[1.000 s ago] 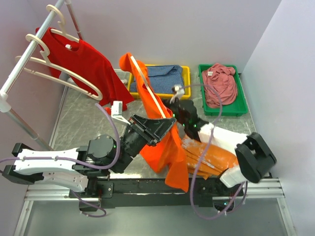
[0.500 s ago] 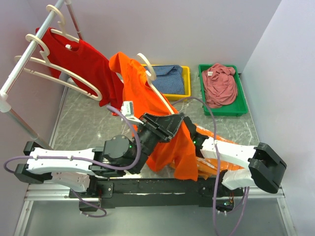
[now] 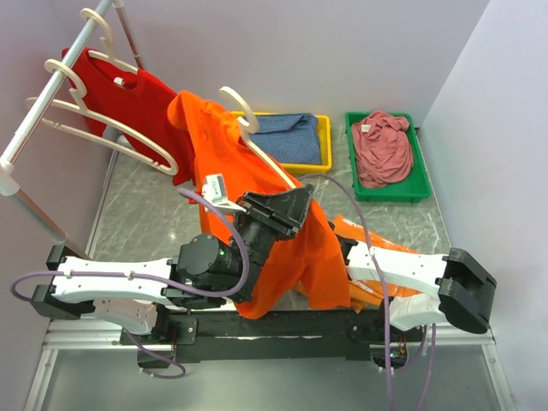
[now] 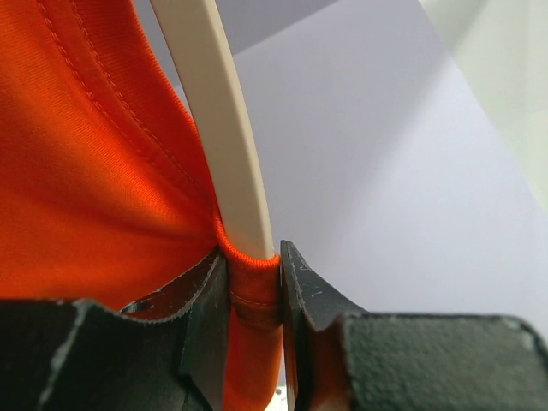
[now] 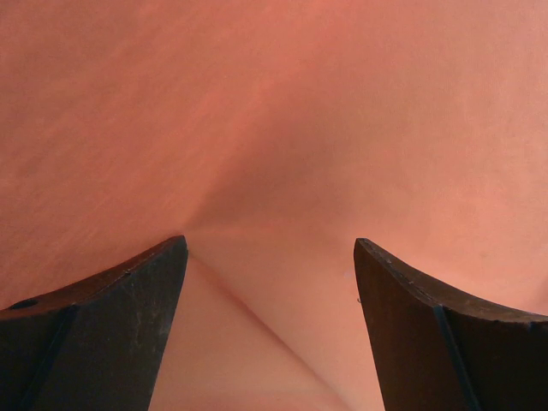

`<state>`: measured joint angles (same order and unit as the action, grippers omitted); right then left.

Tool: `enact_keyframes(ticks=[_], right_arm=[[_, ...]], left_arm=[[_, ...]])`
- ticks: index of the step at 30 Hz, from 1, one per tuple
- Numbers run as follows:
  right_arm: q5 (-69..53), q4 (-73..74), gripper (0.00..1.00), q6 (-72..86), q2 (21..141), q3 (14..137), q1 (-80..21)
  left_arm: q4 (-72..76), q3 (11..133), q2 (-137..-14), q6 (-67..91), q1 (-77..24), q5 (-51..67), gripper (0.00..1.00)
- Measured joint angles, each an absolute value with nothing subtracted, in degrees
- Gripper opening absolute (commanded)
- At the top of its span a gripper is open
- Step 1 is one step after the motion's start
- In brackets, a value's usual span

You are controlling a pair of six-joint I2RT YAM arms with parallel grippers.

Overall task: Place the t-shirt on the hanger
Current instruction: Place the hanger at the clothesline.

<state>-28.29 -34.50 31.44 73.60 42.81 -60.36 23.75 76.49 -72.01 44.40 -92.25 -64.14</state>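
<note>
Left gripper (image 4: 254, 291) is clenched at the low end of the hanger (image 4: 224, 128), orange hem bunched right betw. its fingers. Prob. the bar runs on inside that hem, though the wrist view only shows cloth there.

Top view: the t-shirt (image 3: 291, 257) hangs mid-frame off the tilted hanger, hook poking out up top, tail sagging over the right arm twd. the bottom edge.

Right gripper (image 5: 270, 248) is spread wide, pinching nothing, orange fabric filling its view.

Risks:
- With the hanger this steep, cloth could slide down and pile at the pinch.
- If the left lets go carelessly, hanger and shirt drop to the counter (image 3: 145, 214).
- The right's open fingers could snag a fold and drag the shirt off a shoulder.
</note>
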Motion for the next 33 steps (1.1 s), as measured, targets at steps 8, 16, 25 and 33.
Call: enact_keyframes(ticks=[8, 16, 25, 33], right_arm=[[-29.5, -33.7, 0.87, 30.7, 78.3, 44.2, -60.7], [-29.5, -32.9, 0.87, 30.1, 82.4, 47.2, -60.8], [-29.8, -33.0, 0.87, 30.0, 85.8, 47.7, -58.0], [-30.8, -33.1, 0.87, 29.6, 86.1, 47.5, -54.3]], left_arm=[[27.4, 76.0, -71.8, 39.6, -91.1, -70.9, 0.01], [24.2, 74.7, -71.3, 42.3, -83.9, -71.9, 0.01], [21.6, 75.0, -69.5, 44.2, -76.1, -71.7, 0.01], [21.5, 78.2, -71.5, 44.4, -70.3, -69.8, 0.01]])
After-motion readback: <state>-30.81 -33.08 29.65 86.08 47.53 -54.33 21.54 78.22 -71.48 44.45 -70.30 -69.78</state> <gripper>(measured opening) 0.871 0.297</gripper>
